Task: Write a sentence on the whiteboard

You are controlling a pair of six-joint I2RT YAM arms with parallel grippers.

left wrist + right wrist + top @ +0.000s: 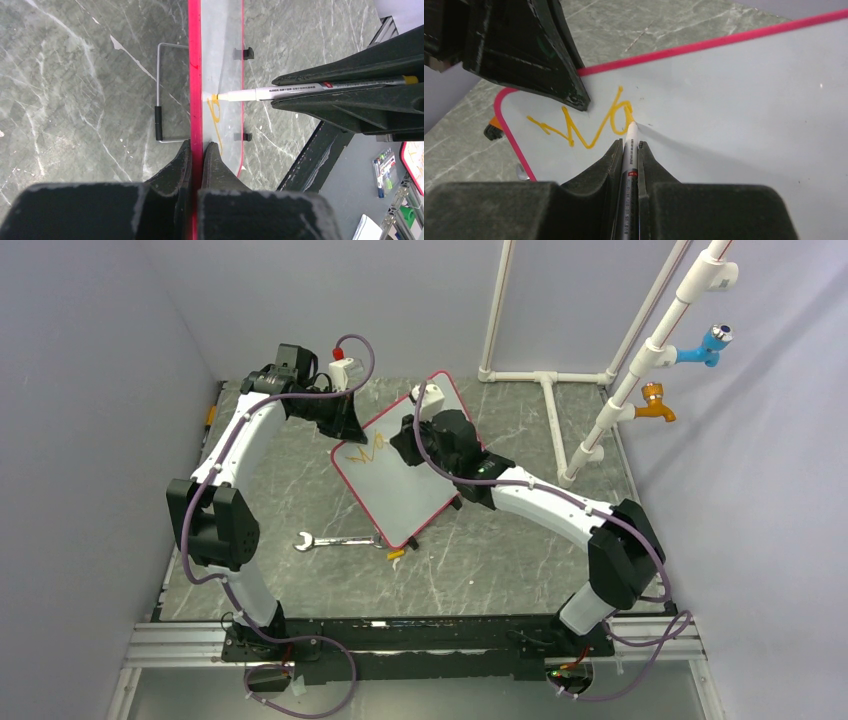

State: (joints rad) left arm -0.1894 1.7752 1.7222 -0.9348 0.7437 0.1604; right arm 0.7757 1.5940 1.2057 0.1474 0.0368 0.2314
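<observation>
Whiteboard (400,480) front and centre: it sits mid-desk, closer to the far edge than the near one, turned on the diagonal so one corner points at the far edge and another at the near edge. The left hand (196,146) is clenched on the board's red rim, one finger on each face, up by the far-left side of the board; the left wrist view shows the board edge-on between those fingers. Just beside its back face there is a thin wire bracket (159,90), and two small black clips (245,52) sit on the opposite rim. Over to the right hand (629,146): clenched tight on a white marker (631,131), the barrel running straight out between the fingers. The marker tip is touching the white surface right at the end of a yellow scribble (568,125), a zigzag followed by a loop, written near the corner that the left hand grips. In the overhead view the right hand (403,443) hovers over the board's far half, with the left hand (348,428) close beside it. A silver wrench (335,540) lies flat on the grey marbled desk (500,560), just off the board's near-left side, toward the near edge. White pipes (550,380) stand at the far right corner, carrying a blue tap (710,343) and an orange tap (655,400).
</observation>
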